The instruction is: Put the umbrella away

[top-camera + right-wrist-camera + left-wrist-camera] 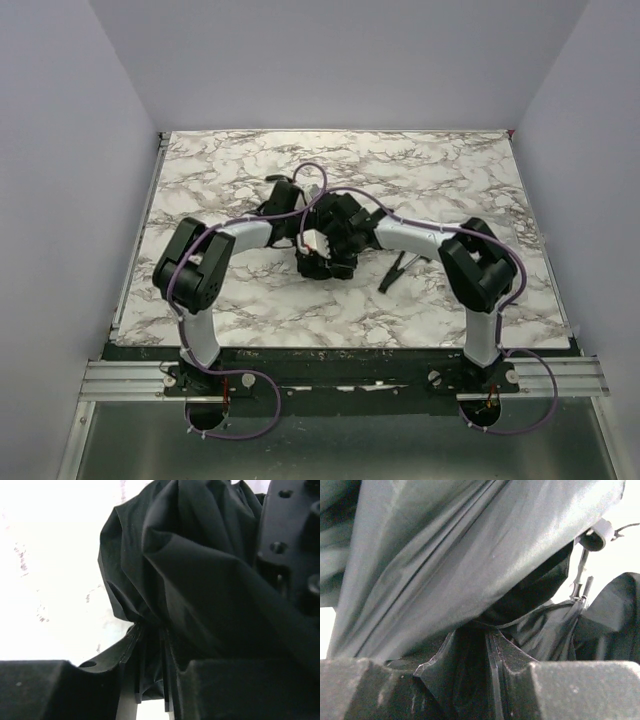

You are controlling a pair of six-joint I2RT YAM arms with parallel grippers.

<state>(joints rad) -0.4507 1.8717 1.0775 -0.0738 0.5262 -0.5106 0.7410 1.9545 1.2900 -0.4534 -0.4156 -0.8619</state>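
Note:
The umbrella point(330, 250) is a crumpled black fabric bundle at the middle of the marble table. Both grippers meet on it. My left gripper point(305, 222) reaches in from the left, and in the left wrist view its jaws point(490, 645) are slightly open around a fold of the umbrella fabric point(460, 555). A grey handle end with a cord sticks out at the upper right. My right gripper point(340, 240) comes in from the right, and in the right wrist view it point(150, 635) is slightly open around bunched umbrella fabric point(200, 555). The shaft and handle are partly hidden.
A thin black piece point(393, 272) lies on the marble table point(450, 180) just right of the bundle; I cannot tell what it is. White walls stand close on the left, right and back. Purple cables loop over both arms.

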